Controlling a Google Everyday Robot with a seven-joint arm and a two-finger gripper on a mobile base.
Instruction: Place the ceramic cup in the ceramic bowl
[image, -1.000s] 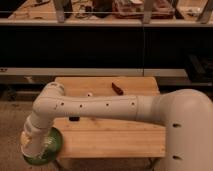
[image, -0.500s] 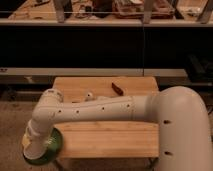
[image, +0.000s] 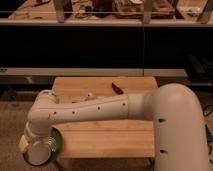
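The green ceramic bowl (image: 54, 143) sits at the front left corner of the wooden table (image: 107, 135), partly covered by my arm. My gripper (image: 34, 148) is at the end of the white arm, pointing down over the bowl's left part, mostly hidden by the wrist. A pale round shape (image: 36, 156) lies right under it, over the bowl; it may be the white ceramic cup, but I cannot tell for sure.
A small whitish bottle (image: 90, 95) and a reddish-brown object (image: 117, 87) lie near the table's back. A pale block edge (image: 22, 143) shows left of the wrist. Dark shelving stands behind the table. My arm's big white base (image: 180, 130) fills the right.
My arm's elbow has sunk lower and the wrist has come down over the bowl's left part. More of the pale round shape shows there now. The bowl has not moved.
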